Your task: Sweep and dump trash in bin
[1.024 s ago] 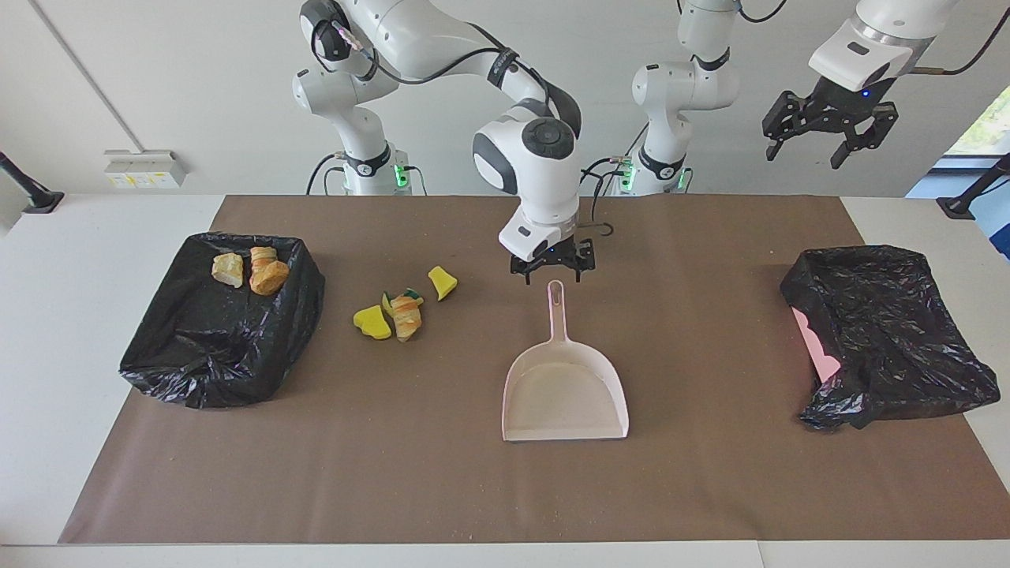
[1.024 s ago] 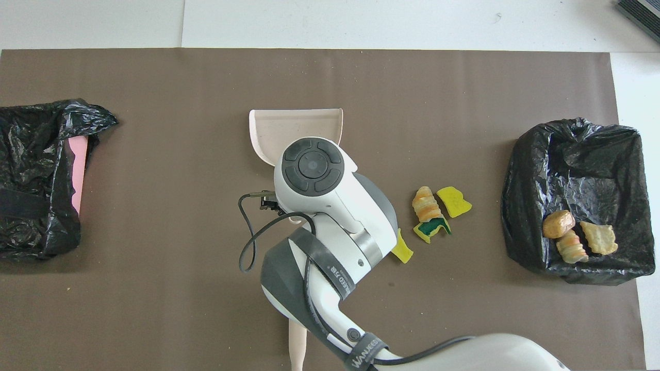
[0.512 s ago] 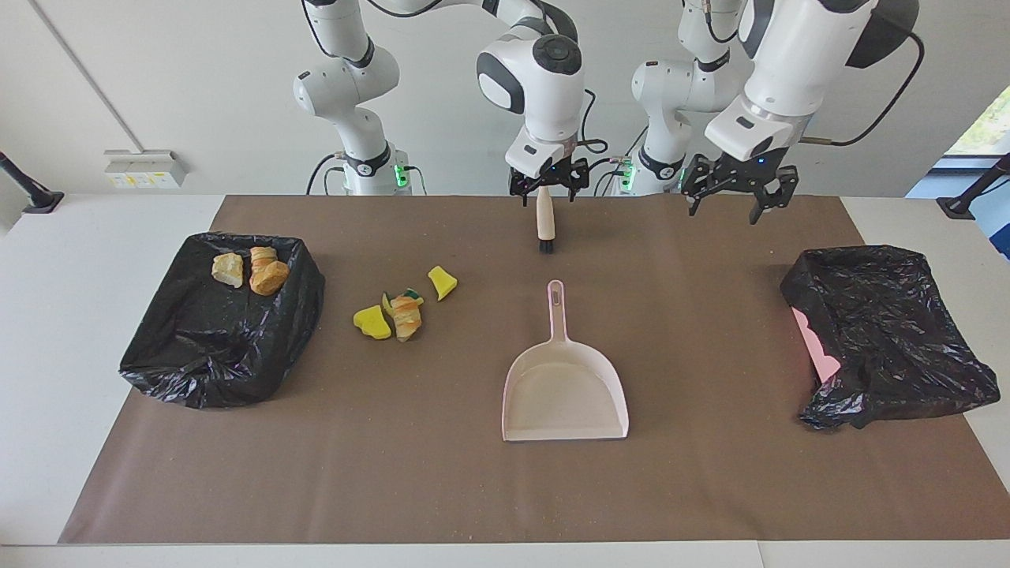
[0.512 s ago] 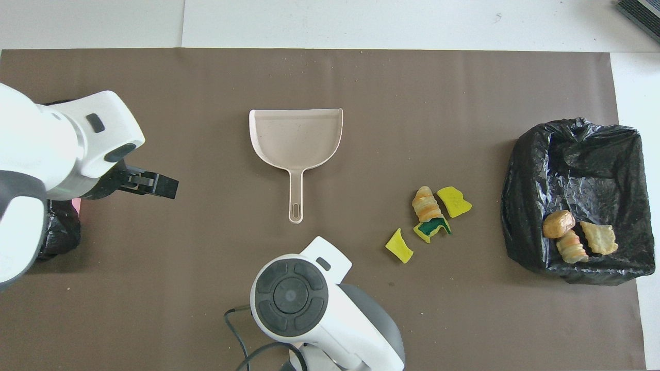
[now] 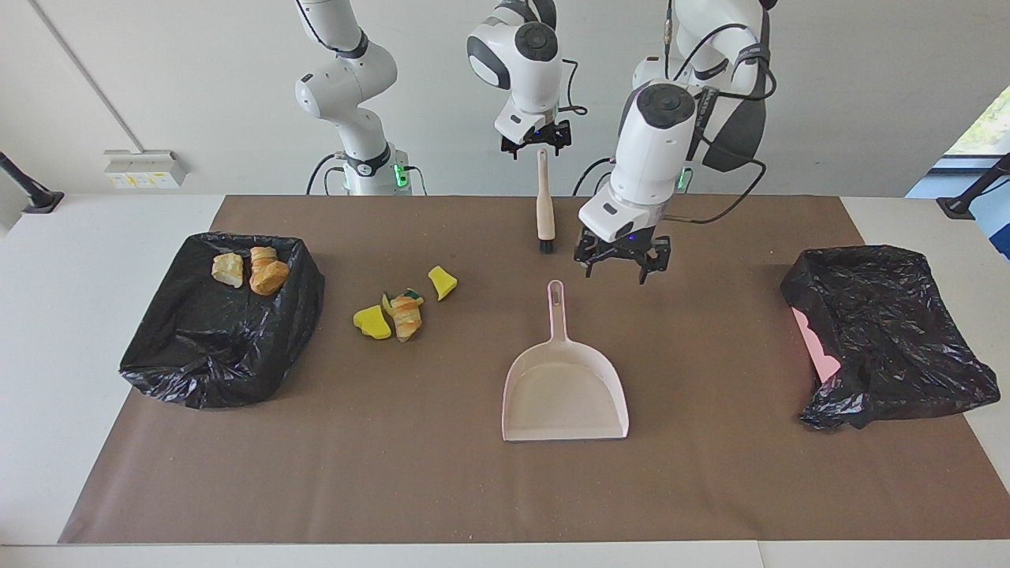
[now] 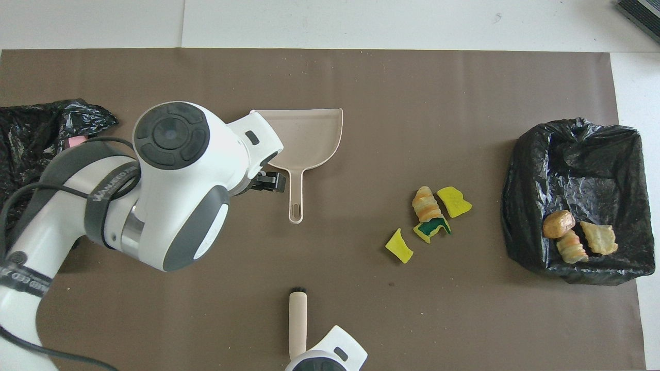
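On the tabletop toward the right arm's end, four trash scraps (image 5: 398,309) lie loose just beside the black-bagged bin (image 5: 221,347), which already holds three. You have the right hand (image 5: 536,145) open by the brush (image 5: 543,214), which stands upright, bristles down. Your left hand (image 5: 622,260), spread and empty, hovers beside the dustpan's handle (image 5: 556,312), whose long axis points toward the robots. A second bagged bin (image 5: 888,335) sits at the left arm's end.
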`<state>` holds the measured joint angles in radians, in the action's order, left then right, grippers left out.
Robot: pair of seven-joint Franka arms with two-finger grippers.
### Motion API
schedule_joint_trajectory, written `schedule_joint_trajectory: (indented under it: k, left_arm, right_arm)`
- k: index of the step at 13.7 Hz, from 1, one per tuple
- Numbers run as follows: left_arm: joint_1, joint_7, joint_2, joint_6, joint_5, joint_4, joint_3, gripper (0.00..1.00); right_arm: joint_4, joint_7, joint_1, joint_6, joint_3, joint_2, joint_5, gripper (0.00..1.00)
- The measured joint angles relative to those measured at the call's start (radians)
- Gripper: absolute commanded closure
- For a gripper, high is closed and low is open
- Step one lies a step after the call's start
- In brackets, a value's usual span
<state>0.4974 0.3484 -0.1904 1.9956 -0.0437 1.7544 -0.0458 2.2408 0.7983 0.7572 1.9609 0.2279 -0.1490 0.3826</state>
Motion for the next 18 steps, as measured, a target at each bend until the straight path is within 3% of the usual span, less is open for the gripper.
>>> schedule_joint_trajectory:
  k: [2, 5, 9, 10, 11, 12, 14, 15, 16, 18]
  left_arm:
    - [0.041, 0.071, -0.078, 0.077, -0.028, 0.001, 0.000, 0.00]
    - [0.057, 0.116, -0.134, 0.139, -0.030, 0.004, 0.000, 0.00]
    - [0.073, 0.142, -0.173, 0.182, -0.030, 0.017, 0.000, 0.00]
    - [0.075, 0.149, -0.178, 0.187, -0.030, 0.018, -0.001, 0.02]
    - [0.075, 0.153, -0.179, 0.188, -0.030, 0.020, 0.000, 0.16]
    - [0.075, 0.155, -0.179, 0.188, -0.030, 0.021, 0.000, 0.28]
    - [0.075, 0.159, -0.179, 0.188, -0.030, 0.022, 0.001, 0.43]
    - [0.075, 0.160, -0.179, 0.188, -0.030, 0.024, 0.001, 0.50]
    - [0.075, 0.160, -0.179, 0.188, -0.030, 0.027, 0.001, 0.64]
    - [0.075, 0.160, -0.179, 0.188, -0.030, 0.032, 0.001, 0.78]
  right_arm:
    - [0.077, 0.043, 0.053, 0.124, 0.000, 0.002, 0.007, 0.00]
    - [0.124, 0.102, 0.140, 0.268, 0.001, 0.060, 0.008, 0.00]
    - [0.136, 0.106, 0.168, 0.318, 0.000, 0.108, 0.008, 0.00]
    - [0.150, 0.106, 0.176, 0.339, 0.000, 0.112, 0.008, 0.00]
    - [0.160, 0.106, 0.182, 0.350, 0.000, 0.113, 0.008, 0.00]
    - [0.166, 0.106, 0.185, 0.358, 0.000, 0.113, 0.008, 0.16]
    - [0.172, 0.106, 0.185, 0.358, 0.000, 0.113, 0.008, 0.65]
    - [0.173, 0.106, 0.185, 0.358, 0.000, 0.113, 0.008, 0.96]
    - [0.174, 0.106, 0.185, 0.358, 0.000, 0.113, 0.008, 1.00]
    - [0.174, 0.121, 0.184, 0.358, -0.001, 0.113, 0.008, 1.00]
